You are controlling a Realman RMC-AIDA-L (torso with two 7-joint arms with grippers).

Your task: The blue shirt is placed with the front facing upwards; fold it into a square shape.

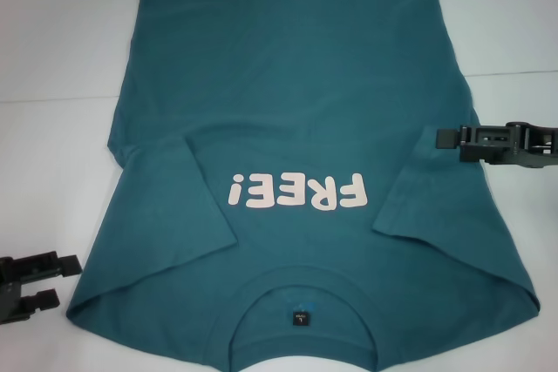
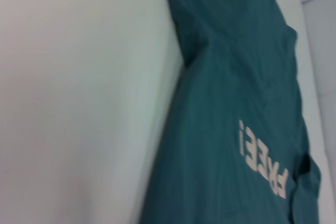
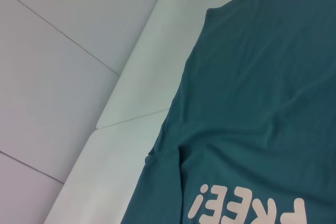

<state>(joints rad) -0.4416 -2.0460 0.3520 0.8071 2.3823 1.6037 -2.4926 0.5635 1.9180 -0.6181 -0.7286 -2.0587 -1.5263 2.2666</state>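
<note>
Two hands flank the blue shirt (image 1: 288, 128), which lies flat on the white table (image 1: 61, 50), front up, collar nearest the robot and hem at the far side; its long axis runs straight away from the robot, and the pale "FREE!" lettering (image 1: 296, 192) reads upside down from the head view; both short sleeves are already turned inward over the chest, so the garment is roughly a tall rectangle. Nearest, the left hand (image 1: 65, 280) sits low by the near left corner, just beside the shirt's shoulder edge, its two fingers spread apart with nothing between them; farther out, the right hand (image 1: 449, 138) hangs over the shirt's right edge at about mid-length, close to the folded right sleeve; whether its fingers are spread or pressed together I cannot tell. Judging by this, the lengthwise fold remains, and the left hand is nearer the collar end that such a fold would likely lift toward the hem.
</note>
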